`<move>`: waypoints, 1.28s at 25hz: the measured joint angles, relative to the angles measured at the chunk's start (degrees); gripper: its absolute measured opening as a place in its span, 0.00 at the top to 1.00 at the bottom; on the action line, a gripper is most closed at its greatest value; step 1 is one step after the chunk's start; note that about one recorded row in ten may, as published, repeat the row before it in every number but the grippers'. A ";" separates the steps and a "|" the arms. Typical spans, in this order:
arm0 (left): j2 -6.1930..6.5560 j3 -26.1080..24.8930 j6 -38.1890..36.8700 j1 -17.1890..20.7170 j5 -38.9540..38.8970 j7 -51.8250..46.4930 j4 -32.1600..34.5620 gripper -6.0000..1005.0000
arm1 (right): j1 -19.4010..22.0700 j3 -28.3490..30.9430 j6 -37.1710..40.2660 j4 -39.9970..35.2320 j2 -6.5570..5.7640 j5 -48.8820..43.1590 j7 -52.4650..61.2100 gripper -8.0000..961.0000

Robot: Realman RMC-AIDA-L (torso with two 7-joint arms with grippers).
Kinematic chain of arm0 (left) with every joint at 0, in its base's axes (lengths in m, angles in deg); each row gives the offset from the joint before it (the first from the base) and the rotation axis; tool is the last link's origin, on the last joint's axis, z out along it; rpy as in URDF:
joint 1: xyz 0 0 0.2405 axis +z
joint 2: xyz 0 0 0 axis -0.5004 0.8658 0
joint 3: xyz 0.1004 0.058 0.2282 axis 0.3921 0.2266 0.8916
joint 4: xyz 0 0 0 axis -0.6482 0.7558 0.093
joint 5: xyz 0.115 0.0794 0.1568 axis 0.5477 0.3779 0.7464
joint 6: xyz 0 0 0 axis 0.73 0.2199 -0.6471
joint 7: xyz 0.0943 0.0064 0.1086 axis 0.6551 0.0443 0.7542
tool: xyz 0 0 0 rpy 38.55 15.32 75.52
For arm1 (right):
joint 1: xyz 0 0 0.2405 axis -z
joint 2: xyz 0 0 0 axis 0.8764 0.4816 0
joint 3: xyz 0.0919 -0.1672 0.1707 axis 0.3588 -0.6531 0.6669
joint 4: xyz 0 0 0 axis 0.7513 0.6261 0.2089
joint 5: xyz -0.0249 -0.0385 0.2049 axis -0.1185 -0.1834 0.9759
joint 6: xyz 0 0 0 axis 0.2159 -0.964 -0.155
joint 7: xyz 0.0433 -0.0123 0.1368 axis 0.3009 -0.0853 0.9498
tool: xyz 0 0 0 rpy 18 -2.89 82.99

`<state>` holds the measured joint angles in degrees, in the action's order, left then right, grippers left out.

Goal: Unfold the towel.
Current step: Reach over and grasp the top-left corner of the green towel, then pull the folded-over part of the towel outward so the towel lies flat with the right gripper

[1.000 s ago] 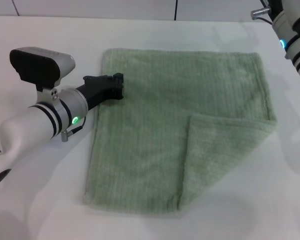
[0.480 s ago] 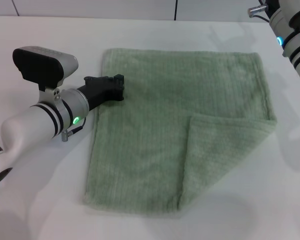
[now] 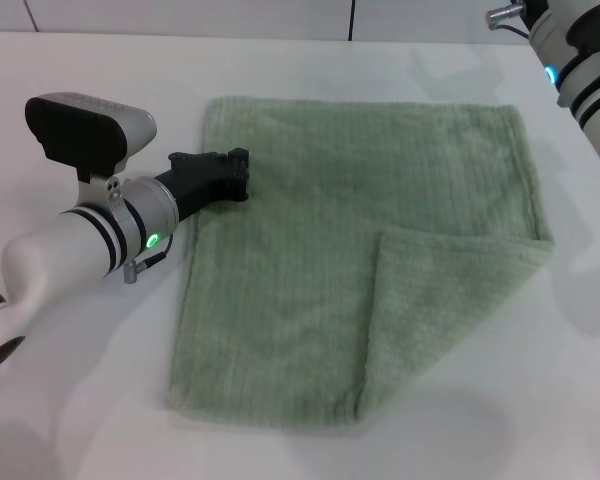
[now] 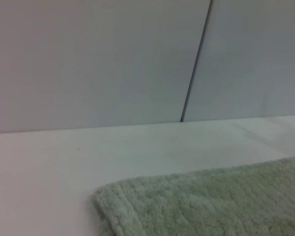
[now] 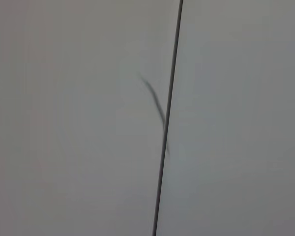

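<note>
I see the towel (image 3: 360,260) lying flat on the white table (image 3: 80,400), its near right corner folded back over the cloth as a triangular flap. Farther back on the left, my left gripper (image 3: 235,175) rests low on the towel's left edge near the far left corner; I cannot tell whether its fingers are apart or together. At the far right, my right arm (image 3: 580,60) is lifted well clear of the towel, its gripper out of sight.
</note>
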<state>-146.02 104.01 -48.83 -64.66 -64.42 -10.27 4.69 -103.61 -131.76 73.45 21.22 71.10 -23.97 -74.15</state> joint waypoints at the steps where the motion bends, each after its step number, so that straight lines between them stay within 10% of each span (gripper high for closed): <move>1: 0.00 0.03 0.00 0.04 0.00 -0.01 0.04 0.99 | -0.01 0.00 -0.01 -0.05 0.00 -0.06 0.01 0.15; 17: 0.00 0.04 -0.09 0.20 0.00 -0.28 0.16 0.99 | -0.39 0.32 -6.25 -3.59 -0.11 -0.04 -0.01 0.15; 32: 0.00 0.07 0.08 0.45 0.00 -0.49 0.17 0.99 | 4.35 12.54 -39.52 -28.53 -0.50 -12.07 -1.00 0.15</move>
<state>-146.02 104.08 -48.75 -64.22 -64.42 -10.76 4.86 -99.26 -119.22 33.93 -7.31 70.60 -36.04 -75.15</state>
